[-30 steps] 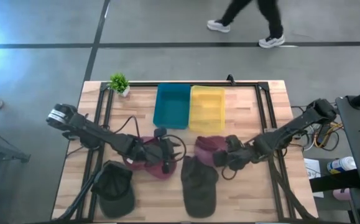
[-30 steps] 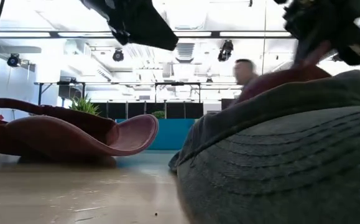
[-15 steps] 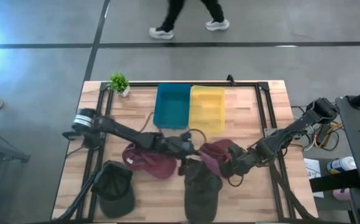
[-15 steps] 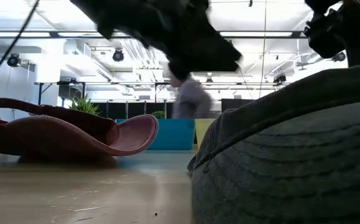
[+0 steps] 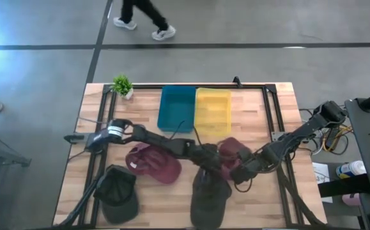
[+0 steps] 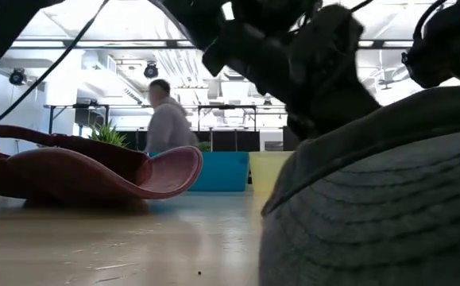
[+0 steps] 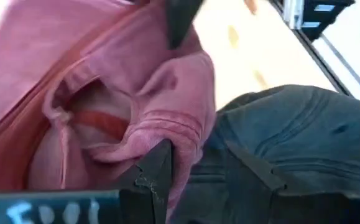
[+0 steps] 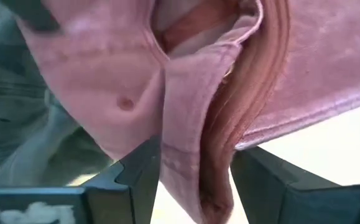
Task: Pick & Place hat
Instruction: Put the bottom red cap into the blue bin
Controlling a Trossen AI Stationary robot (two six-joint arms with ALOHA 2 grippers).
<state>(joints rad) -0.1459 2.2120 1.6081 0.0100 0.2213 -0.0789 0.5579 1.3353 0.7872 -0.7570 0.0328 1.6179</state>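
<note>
1. pink hat (image 5: pixel 231 152) sits mid-table, just in front of the yellow bin (image 5: pixel 212 112), its edge on the dark hat (image 5: pixel 209 191)
2. right gripper (image 5: pixel 241 171) spread around its folded rim; left gripper (image 5: pixel 211 161) spread at the rim too
3. soft, light, floppy cloth, so I'd pinch the stitched rim, not the crown

Both arms are dark, almost black, and built from slim links with thicker round joints. The left arm (image 5: pixel 149 137) has a white and light-blue band at the middle left of the high view, and thin black cables run beside it. The right arm (image 5: pixel 296 137) has loose cables at its base. The left wrist camera mount (image 7: pixel 49 208) is dark with pale lettering.
</note>
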